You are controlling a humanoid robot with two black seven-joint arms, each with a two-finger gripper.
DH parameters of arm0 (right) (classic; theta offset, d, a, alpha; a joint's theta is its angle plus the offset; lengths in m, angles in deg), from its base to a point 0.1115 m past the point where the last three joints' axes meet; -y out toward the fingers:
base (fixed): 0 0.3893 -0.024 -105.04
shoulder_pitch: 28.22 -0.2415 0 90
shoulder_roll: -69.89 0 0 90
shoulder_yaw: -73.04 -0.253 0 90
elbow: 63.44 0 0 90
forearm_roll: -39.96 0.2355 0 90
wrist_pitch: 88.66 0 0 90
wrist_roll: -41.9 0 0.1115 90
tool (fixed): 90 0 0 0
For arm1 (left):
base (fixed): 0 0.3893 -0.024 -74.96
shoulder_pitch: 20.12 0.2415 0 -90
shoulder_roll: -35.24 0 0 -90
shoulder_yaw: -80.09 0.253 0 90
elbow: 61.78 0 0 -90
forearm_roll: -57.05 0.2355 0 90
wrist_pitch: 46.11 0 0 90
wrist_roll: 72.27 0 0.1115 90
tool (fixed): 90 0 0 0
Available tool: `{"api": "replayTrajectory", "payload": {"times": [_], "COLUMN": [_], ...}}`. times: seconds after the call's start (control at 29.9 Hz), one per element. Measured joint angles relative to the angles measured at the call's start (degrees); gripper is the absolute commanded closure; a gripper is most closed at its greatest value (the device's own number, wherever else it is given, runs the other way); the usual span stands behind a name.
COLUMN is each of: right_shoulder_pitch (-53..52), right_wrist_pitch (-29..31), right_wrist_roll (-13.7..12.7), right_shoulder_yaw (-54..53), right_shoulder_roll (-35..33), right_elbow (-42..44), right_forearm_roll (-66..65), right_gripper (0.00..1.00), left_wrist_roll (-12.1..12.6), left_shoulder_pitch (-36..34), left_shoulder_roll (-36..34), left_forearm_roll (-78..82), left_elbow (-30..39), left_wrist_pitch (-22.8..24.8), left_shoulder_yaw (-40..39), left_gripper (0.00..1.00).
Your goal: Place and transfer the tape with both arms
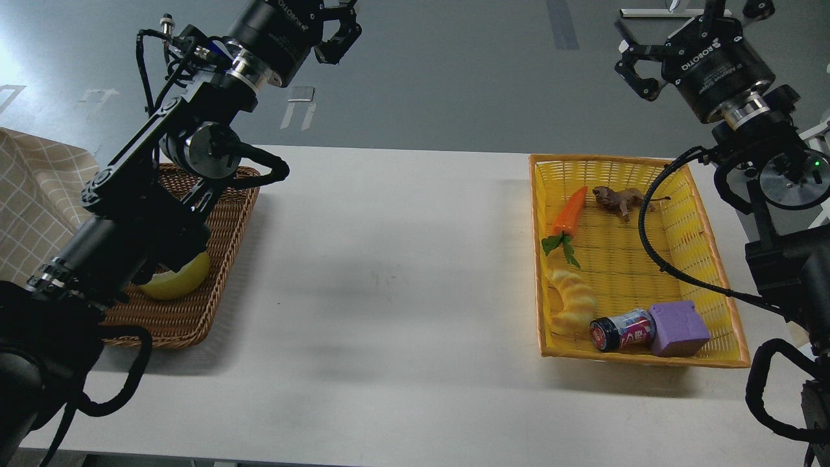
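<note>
The tape (178, 280) is a yellow roll lying in the brown wicker basket (224, 237) at the table's left; my left arm hides most of it. My left gripper (338, 26) is raised high above the table's far edge, well away from the tape. Its jaws look spread and hold nothing, and part of it is cut off by the top edge. My right gripper (652, 39) is raised at the upper right, above and behind the yellow basket (726, 279). It is open and empty.
The yellow basket holds an orange carrot toy (570, 211), a brown animal figure (619, 198), a yellow croissant toy (570, 298), a small can (619, 329) and a purple block (677, 327). A checked cloth (32, 201) lies at the far left. The white table (395, 272) runs between the two baskets.
</note>
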Motion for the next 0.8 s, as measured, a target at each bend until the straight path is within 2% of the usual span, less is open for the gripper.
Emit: {"api": "replayTrajectory", "payload": {"times": [0.23,0.8], "right_shoulder_pitch": [-1.99,0.38], "right_wrist_pitch": [0.0,0.0], "right_wrist_roll": [0.23,0.8], "right_shoulder_yaw": [1.83,1.02], "right_shoulder_roll": [1.24,2.87], "right_elbow": [0.6,0.08], "right_forearm_roll": [0.15,0.44], "right_gripper": [0.0,0.0], "left_wrist_roll": [0.21,0.46], "left_shoulder_pitch": [1.81,3.34], "left_shoulder_roll": [1.66,0.62], "left_forearm_roll": [0.0,0.0], "left_elbow": [0.69,0.65], "left_wrist_pitch": [1.47,3.64], "left_shoulder_yaw": [-0.94,-1.19], "left_gripper": [0.02,0.02]}}
